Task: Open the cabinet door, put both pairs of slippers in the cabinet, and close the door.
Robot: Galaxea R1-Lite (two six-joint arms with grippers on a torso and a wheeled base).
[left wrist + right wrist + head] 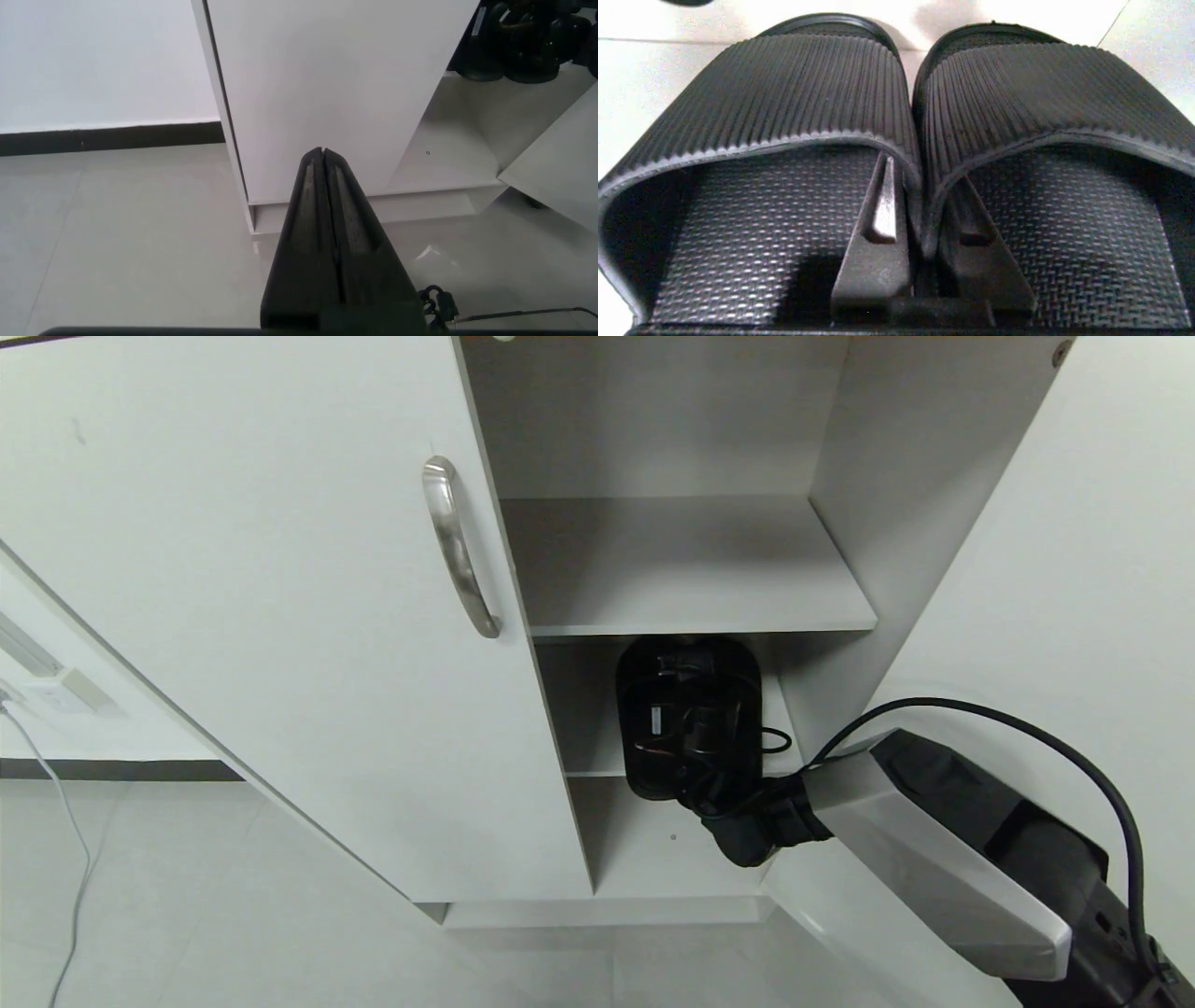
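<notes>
Right claw: the right claw [924,210] is clenched on the pair of slippers [686,709], one of its fingers [885,201] inside each shoe, so the two inner strap walls that touch are pinched between them.
Left claw: the left claw [322,163] is clenched on nothing, its tips pressed together. It hangs over the floor [121,243] in front of the cabinet's base.
Where the slippers are: inside the cabinet, under the upper shelf [672,569] and level with the lower shelf [583,728]. I cannot tell whether the soles rest on it.
Handling: they look like light, moulded rubbery slides. The ribbed straps [1036,93] are probably soft enough to buckle, and the dimpled footbeds should not be slippery.
Where to hold: the present pinch on the adjoining strap walls carries both shoes at once, which seems the sensible spot. The outer sides hang free, so the pair may splay or tilt, and one shoe could slide out if the pinch loosens.
Count, slippers: two black shoes, one pair.
Count, cabinet: two doors, the closed door [280,616] on the left with one metal handle [457,551], and the open door [1074,569] on the right. There are two shelves above the bottom board [653,859].
Count, claws: two.
</notes>
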